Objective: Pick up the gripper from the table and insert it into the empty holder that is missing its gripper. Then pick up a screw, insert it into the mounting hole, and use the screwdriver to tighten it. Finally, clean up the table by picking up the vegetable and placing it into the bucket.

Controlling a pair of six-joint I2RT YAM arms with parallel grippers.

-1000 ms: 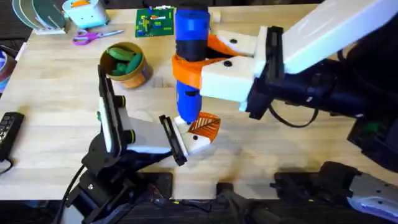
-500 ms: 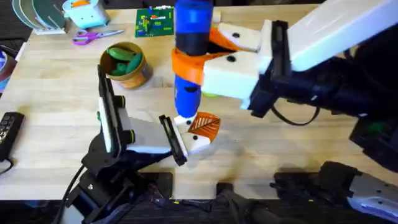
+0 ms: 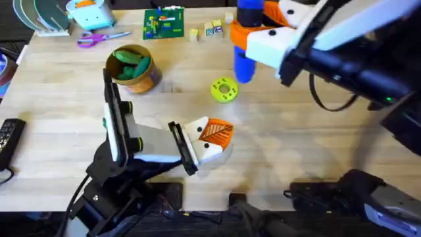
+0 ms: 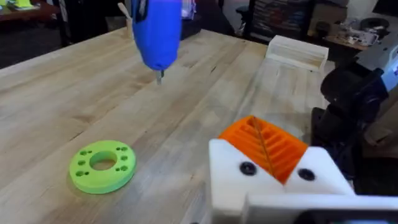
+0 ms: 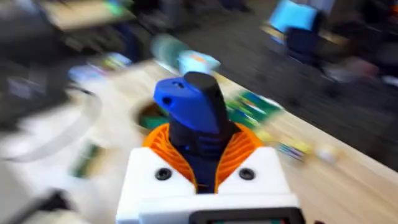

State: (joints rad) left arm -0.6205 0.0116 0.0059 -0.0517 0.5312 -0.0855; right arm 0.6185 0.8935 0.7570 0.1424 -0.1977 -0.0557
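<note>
The blue screwdriver (image 3: 245, 41) hangs upright above the table's far right, tip down, with my right gripper (image 3: 253, 33) shut on its body; the right wrist view shows orange pads around the screwdriver (image 5: 193, 118). My left gripper (image 3: 214, 138) rests low at the table's near middle, its white fingers and orange ribbed pads (image 4: 267, 148) pressed together, nothing seen between them. The tan bucket (image 3: 146, 74) stands at the left rear with a green vegetable (image 3: 128, 59) inside. The gripper piece, the holder and the screw are in view, fitted together on my left gripper.
A lime-green disc (image 3: 223, 90) with holes lies between the two grippers, also seen as the disc (image 4: 102, 165) below the screwdriver (image 4: 157, 31). A circuit board (image 3: 164, 23), scissors (image 3: 102, 38) and small blocks (image 3: 210, 28) line the far edge. A remote (image 3: 10, 138) sits at left.
My right arm lifted the screwdriver off the left gripper's fingers and carried it back and to the right, uncovering the green disc. The left arm stayed still.
</note>
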